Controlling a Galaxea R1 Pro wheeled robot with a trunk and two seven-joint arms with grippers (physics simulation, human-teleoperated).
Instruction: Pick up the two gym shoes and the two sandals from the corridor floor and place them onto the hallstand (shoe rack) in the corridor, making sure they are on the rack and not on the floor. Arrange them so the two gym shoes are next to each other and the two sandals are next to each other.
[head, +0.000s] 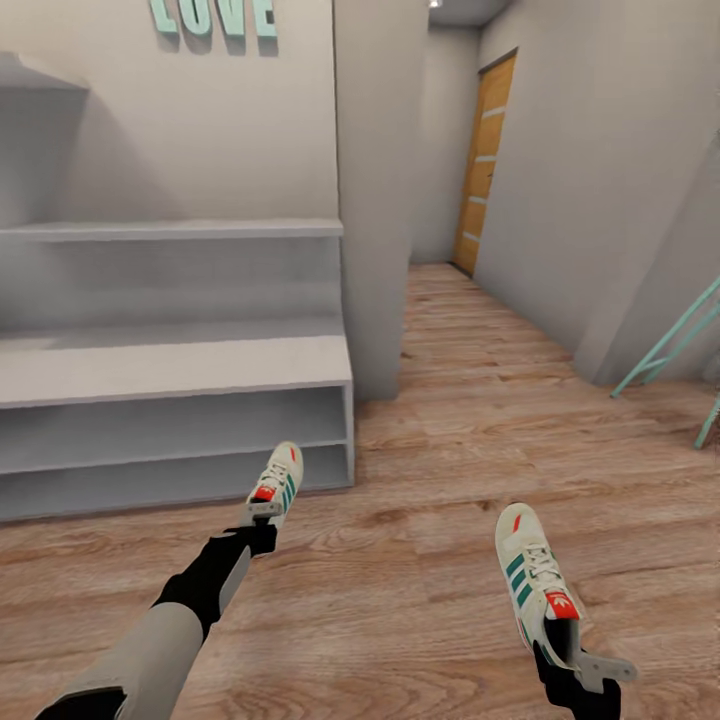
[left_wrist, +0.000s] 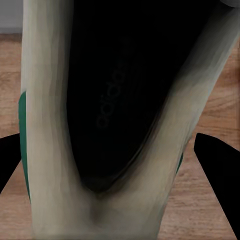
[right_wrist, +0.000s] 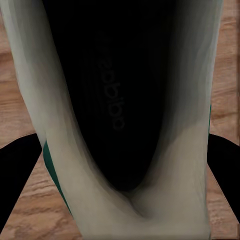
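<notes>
Each gripper is clamped on a gym shoe's heel collar: left gripper (head: 262, 535) lower centre-left, before the hallstand (head: 180, 365); right gripper (head: 572, 668) lower right. Shoes look light, collars soft (likely to flex).

Home corridor: hallstand (head: 180, 370), probably door (head: 486, 165)

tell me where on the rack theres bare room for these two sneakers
The hallstand looks bare throughout: the broad bench top, the open row below it and the long shelf above. The left gripper holds one gym shoe right before the lower row; the right gripper holds the other gym shoe over open floor.
</notes>
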